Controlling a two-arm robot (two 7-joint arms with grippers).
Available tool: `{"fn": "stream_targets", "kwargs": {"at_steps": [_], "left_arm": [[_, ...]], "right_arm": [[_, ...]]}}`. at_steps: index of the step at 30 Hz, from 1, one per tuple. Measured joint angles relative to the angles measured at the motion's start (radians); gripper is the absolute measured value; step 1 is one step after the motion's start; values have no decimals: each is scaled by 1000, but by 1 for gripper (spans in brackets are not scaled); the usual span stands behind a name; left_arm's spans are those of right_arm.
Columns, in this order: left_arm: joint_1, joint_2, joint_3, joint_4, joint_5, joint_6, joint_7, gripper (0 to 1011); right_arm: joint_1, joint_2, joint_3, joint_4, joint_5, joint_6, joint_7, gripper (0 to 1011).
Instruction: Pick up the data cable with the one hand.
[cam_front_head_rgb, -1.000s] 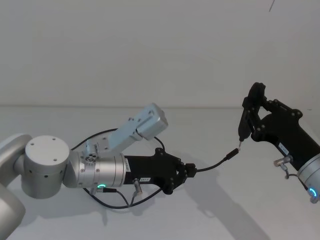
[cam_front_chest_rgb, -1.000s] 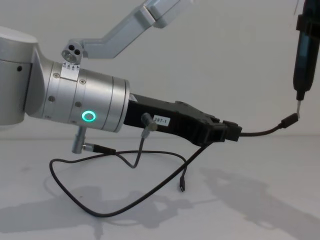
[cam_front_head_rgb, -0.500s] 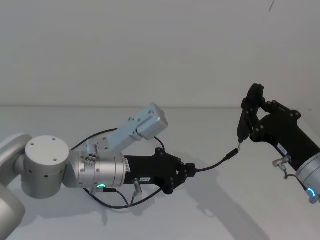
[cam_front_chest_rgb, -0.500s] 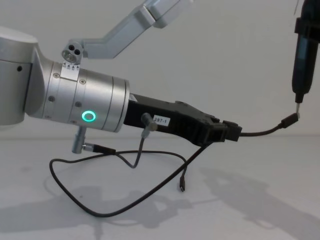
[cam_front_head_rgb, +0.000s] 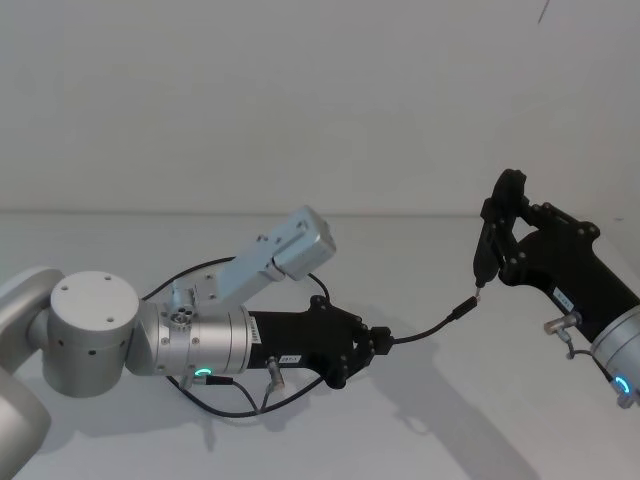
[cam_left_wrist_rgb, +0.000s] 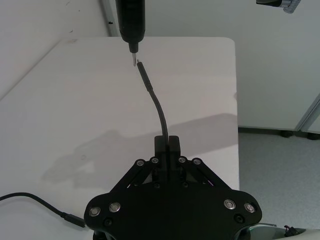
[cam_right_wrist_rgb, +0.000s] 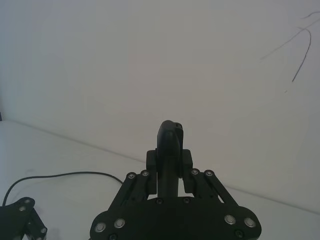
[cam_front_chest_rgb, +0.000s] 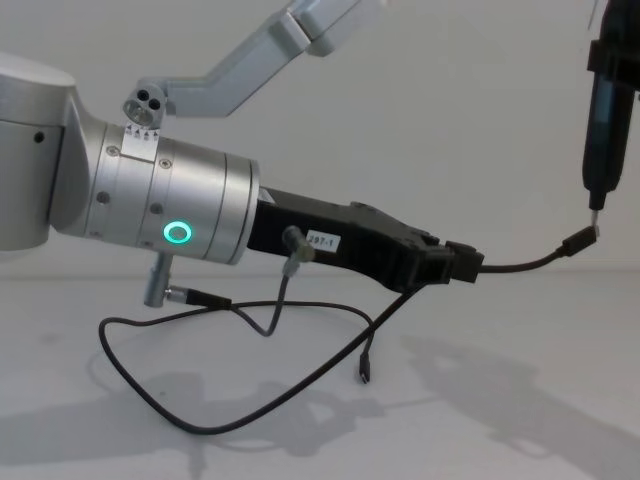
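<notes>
**Cable held aloft, its plug at the tool's tip**

While one end of the data cable rises off the table, its small plug sits just under the thin metal tip of the slim black tool, so close that the chest view cannot settle whether they touch; the left wrist view shows them just beside each other, the plug slightly off to one side of the tip. From that plug the cable curves back in a free arc to the left gripper, whose jaws are pressed together on it, pinching it a little way behind the plug. Behind the jaws the rest of the cable droops down, loops across the white table beneath the left arm and ends in a second plug hanging just above the tabletop, seen in the chest view below the gripper body. A short grey wire with a silver plug juts from the side of the left gripper's black housing, near its white label. Farther right, the right gripper is raised above the table and clamped on the slim black tool, holding it upright with the tip pointing down.
</notes>
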Motion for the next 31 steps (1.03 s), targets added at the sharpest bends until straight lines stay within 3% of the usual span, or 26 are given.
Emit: {"fn": "stream_targets", "kwargs": {"at_steps": [31], "left_arm": [[0, 0, 0, 0, 0, 0, 0, 36]], "right_arm": [[-16, 6, 2, -18, 15, 5, -2, 279]]}}
